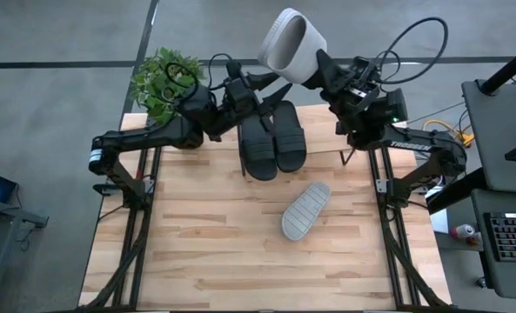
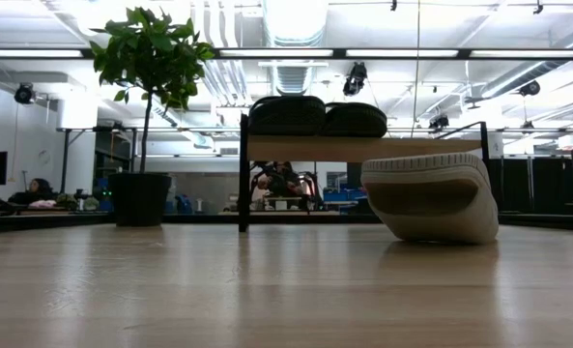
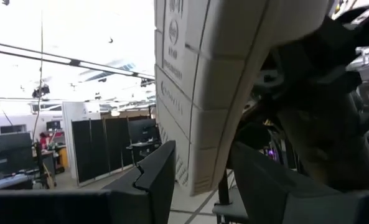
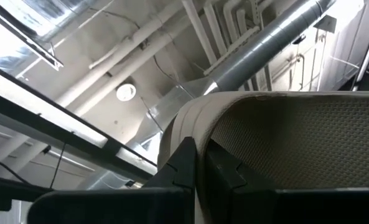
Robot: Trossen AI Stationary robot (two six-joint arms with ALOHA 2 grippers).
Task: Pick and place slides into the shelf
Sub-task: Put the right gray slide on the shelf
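The shelf (image 2: 363,147) stands at the far edge of the worktop (image 1: 205,252), just beside a potted plant (image 1: 164,83) at its left end. On its light plank top lie the two black slides (image 1: 273,139), side by side and touching, toes pointing toward the near side; in the low view they sit as two dark humps at the left half of the plank, the right half bare.

One pale slide (image 1: 305,209) lies sole-up on the worktop, in front of the shelf and a little to its right, apart from it and tilted diagonally. In the low view it shows before the shelf's right leg.

The other pale slide (image 1: 292,41) is held high above the shelf's back edge. The right tool (image 1: 320,65) is clamped on it; the right wrist view shows its fingers (image 4: 184,165) pinching the slide's rim. The left tool (image 1: 271,87) sits close below the same slide, its fingers (image 3: 156,171) spread apart with nothing between them
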